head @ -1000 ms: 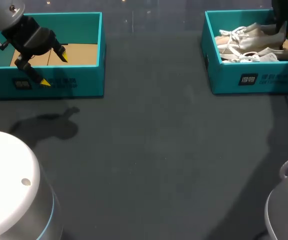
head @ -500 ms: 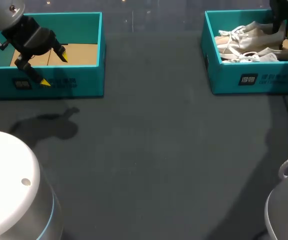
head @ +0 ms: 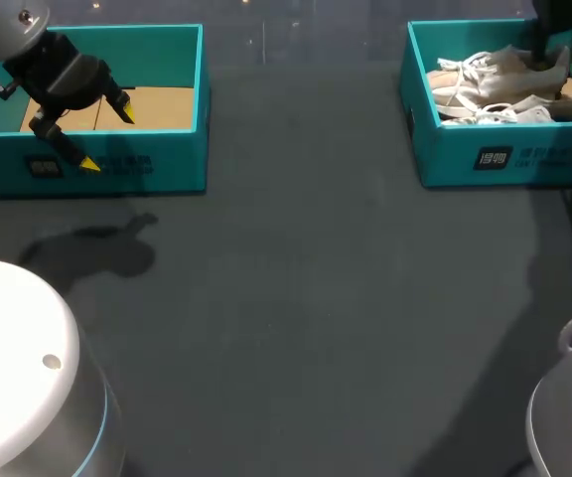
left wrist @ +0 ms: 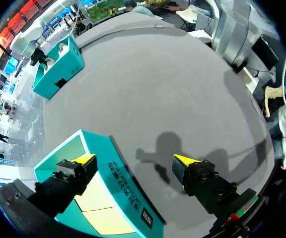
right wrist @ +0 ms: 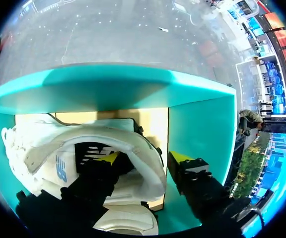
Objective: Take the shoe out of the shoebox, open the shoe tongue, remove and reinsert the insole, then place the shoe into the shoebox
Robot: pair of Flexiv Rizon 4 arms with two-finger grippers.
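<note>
Your right jaws are sitting released inside the shoebox (head: 455, 149) at the frame's upper right, straddling the heel of the white shoe (head: 495, 65), which is lying in that box. Your left jaws are hanging released over the front wall of the second shoebox (head: 182, 149), upper left.

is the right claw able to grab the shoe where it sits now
Probably yes: the right claw is open astride the heel rim of the shoe, one finger inside, one outside beside the shoebox wall, nothing blocking.
</note>
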